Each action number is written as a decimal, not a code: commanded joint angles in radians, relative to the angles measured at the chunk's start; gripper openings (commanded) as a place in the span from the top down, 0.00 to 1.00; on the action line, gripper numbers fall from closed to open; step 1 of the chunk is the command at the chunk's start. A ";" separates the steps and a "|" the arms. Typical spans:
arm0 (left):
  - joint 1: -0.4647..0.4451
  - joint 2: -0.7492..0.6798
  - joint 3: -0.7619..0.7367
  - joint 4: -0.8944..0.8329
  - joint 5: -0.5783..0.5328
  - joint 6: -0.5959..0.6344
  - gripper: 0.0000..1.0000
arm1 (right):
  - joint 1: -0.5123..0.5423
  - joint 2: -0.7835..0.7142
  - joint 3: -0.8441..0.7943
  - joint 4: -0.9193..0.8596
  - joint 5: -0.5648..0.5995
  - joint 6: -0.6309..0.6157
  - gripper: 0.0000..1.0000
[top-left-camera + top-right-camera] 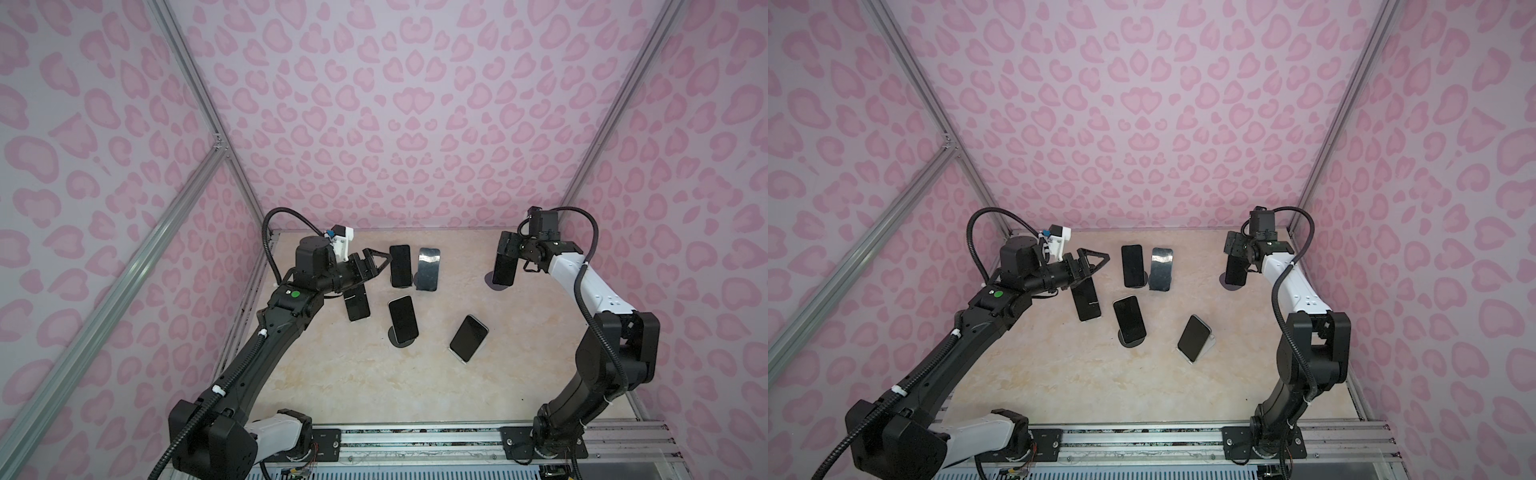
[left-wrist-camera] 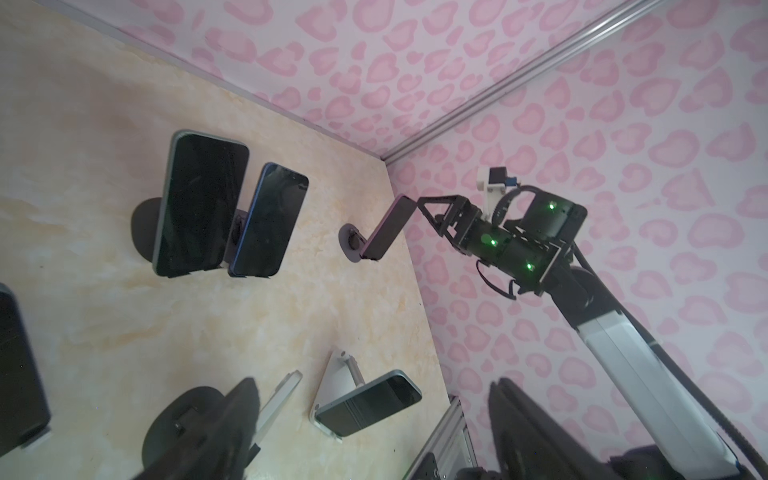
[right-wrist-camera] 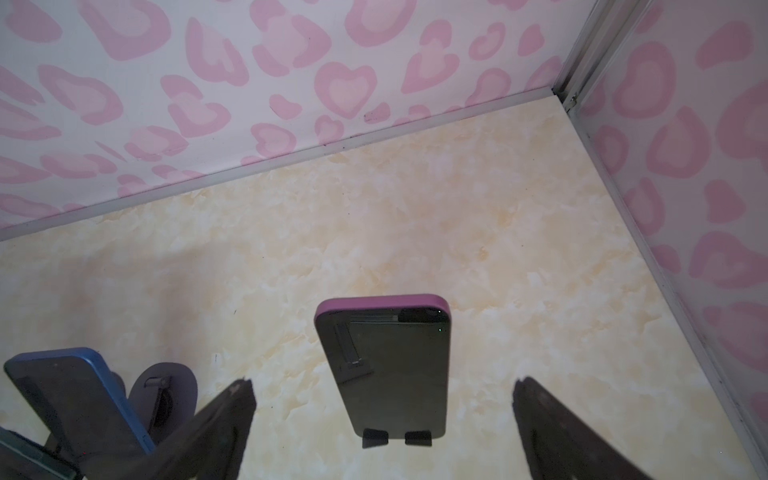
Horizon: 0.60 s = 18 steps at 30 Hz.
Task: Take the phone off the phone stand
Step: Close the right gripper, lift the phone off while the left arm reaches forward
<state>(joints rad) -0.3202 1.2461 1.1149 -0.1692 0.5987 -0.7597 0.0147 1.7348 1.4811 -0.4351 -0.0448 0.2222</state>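
At the far right of the table (image 3: pixel 415 208), we see our right gripper (image 3: pixel 382 382) spread wide, a finger either side of the purple-edged phone (image 3: pixel 390 332), which leans on its black stand (image 2: pixel 351 245), while our left gripper (image 1: pixel 1098 268) hangs unclenched over another dark phone (image 1: pixel 357 305).

the black left gripper (image 1: pixel 380 268) reaches level toward the middle, fingers spread wide. the black right gripper (image 3: pixel 382 380) tilts downward, fingers wide apart.

Phone (image 3: pixel 386 374) glossy glass, tabletop (image 3: pixel 415 216) matt marble-look, rail (image 1: pixel 415 437) alu.
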 commanded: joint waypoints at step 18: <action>-0.003 -0.013 -0.041 0.031 0.044 0.039 0.10 | 0.002 0.165 0.119 -0.073 0.042 -0.028 0.01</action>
<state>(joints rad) -0.3229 1.2404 1.0737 -0.1658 0.6254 -0.7319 0.0113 1.8835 1.5929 -0.4789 -0.0265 0.1886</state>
